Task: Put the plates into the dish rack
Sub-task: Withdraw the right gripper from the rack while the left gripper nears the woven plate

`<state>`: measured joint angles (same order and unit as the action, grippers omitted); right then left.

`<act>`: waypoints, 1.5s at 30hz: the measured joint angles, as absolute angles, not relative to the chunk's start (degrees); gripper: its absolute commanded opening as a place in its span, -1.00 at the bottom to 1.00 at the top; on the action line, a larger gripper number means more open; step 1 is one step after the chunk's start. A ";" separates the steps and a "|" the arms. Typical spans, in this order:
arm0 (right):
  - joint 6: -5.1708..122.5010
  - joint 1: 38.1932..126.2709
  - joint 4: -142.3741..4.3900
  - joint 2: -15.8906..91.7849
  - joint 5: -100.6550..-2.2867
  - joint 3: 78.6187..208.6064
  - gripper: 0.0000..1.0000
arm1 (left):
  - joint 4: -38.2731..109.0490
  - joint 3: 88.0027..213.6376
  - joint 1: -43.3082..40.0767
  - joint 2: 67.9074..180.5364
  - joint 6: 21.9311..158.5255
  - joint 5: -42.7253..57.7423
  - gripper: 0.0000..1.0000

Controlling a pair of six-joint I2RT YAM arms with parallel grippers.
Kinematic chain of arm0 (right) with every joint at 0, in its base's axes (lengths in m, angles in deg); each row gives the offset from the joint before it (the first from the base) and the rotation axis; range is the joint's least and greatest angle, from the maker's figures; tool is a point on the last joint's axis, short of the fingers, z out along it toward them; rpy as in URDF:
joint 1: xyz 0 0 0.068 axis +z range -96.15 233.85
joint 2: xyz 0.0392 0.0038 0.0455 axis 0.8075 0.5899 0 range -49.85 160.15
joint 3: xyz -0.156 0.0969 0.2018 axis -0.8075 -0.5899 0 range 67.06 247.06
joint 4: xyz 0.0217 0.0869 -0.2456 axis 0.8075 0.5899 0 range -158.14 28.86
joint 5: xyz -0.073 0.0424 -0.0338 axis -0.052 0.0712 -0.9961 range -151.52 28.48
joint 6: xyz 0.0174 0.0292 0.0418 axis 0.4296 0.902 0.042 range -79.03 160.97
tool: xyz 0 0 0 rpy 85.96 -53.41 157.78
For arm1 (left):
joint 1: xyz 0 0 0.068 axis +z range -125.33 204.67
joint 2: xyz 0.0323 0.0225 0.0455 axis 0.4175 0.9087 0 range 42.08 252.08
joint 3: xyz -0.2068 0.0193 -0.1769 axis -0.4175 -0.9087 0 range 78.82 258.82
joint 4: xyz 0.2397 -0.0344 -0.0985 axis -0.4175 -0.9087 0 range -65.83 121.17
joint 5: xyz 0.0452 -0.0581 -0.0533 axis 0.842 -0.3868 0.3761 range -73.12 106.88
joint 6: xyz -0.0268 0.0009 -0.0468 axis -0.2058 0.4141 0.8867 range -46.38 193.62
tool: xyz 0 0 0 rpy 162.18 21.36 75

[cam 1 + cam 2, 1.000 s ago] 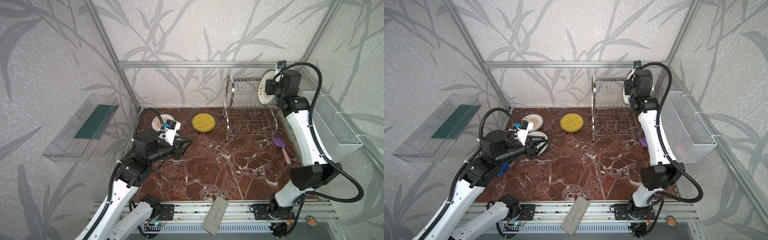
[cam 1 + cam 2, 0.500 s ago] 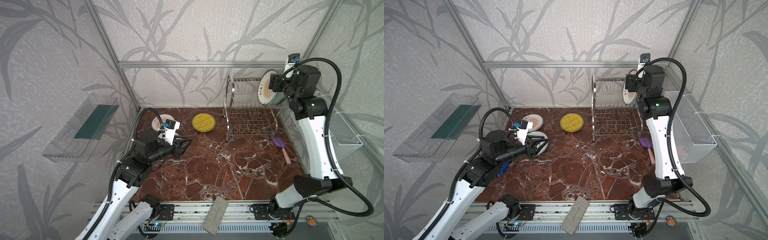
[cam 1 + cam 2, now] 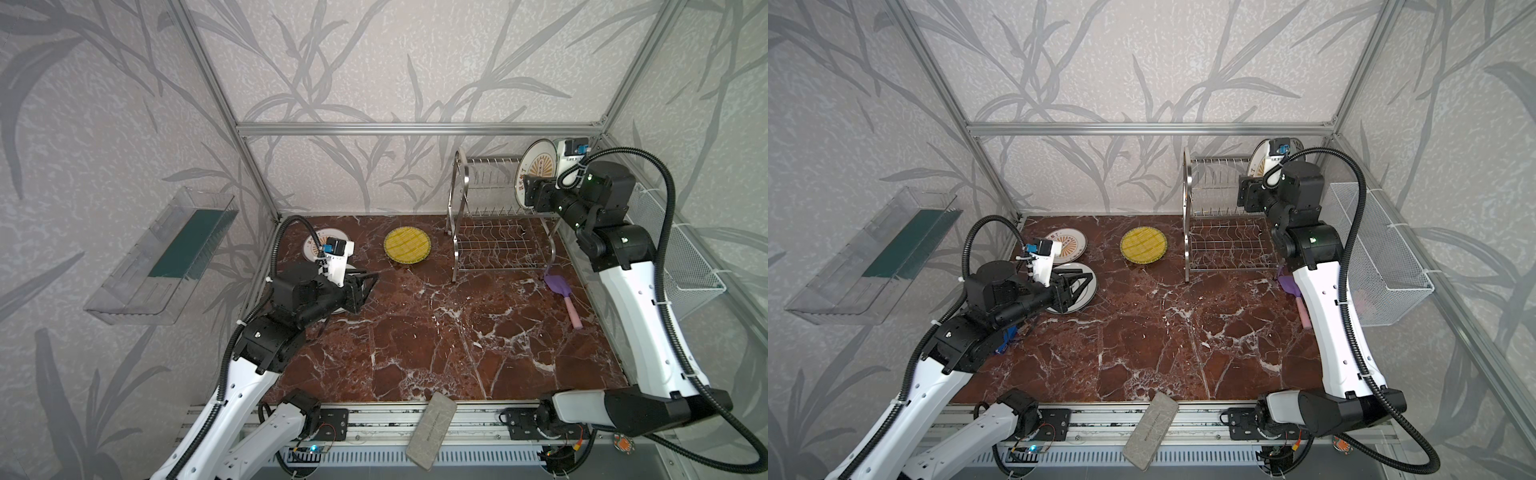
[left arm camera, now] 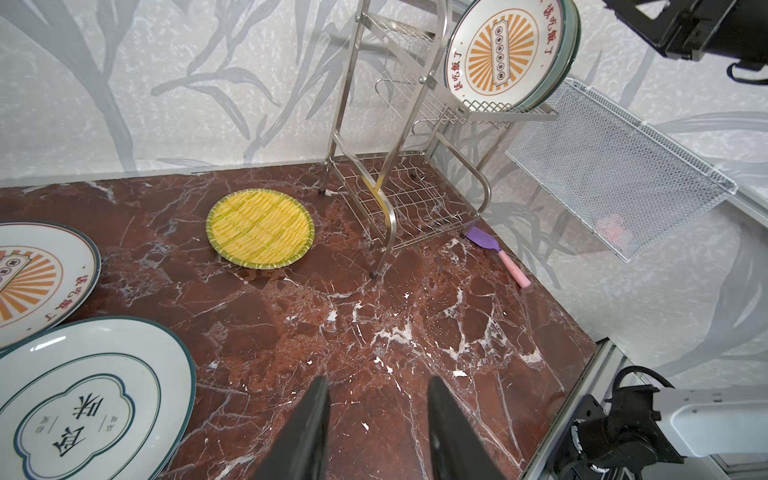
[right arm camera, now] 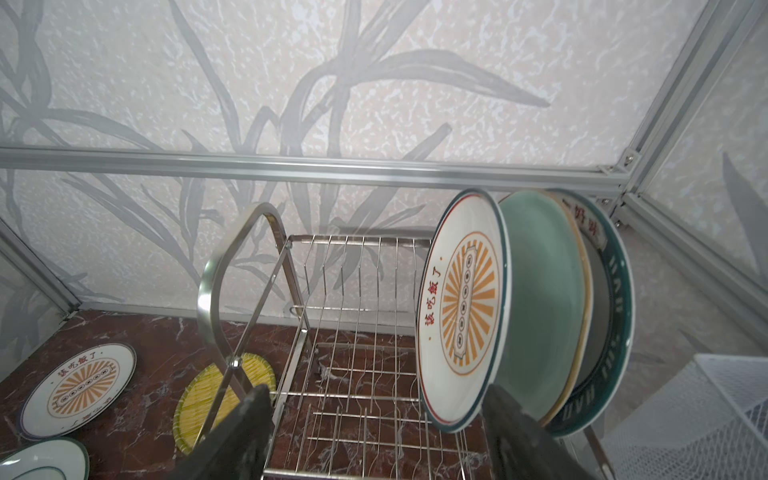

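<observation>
Right tool (image 5: 376, 395) gapes near round plates (image 5: 461, 316) in shiny wire rack (image 5: 232, 257).

my two yams, looks only
my left arm (image 3: 232, 399) and right arm (image 3: 636, 316) are white shells with small round holes and chunky black joints, with ribbed black hose (image 3: 665, 224) zip-tied along them. white camera block (image 3: 338, 259) with a blue bit on the wrist, tiny green light (image 3: 589, 178) on the right one, and the left gripper (image 4: 378, 382) has plain black wedge fingers (image 4: 307, 428).
</observation>
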<state>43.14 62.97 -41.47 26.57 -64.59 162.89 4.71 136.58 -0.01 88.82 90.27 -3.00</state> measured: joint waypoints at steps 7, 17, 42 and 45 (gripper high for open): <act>46.72 66.52 -47.28 20.03 -64.88 145.27 0.59 | 4.23 135.29 -0.01 93.72 92.69 2.16 -0.26; 53.65 70.30 -57.49 13.74 -61.47 123.64 0.51 | 6.20 130.33 -0.01 96.65 97.54 5.98 -0.26; 65.85 82.54 -76.22 21.43 -55.35 99.09 0.46 | 18.46 126.33 1.28 112.40 107.03 9.24 -0.26; 66.13 82.69 -76.48 21.15 -55.26 98.85 0.46 | 20.58 126.72 1.91 114.83 108.69 9.59 -0.26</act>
<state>66.13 82.69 -76.48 21.15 -55.26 98.85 20.58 126.72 1.91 114.83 108.69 9.59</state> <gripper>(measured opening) 0.730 0.368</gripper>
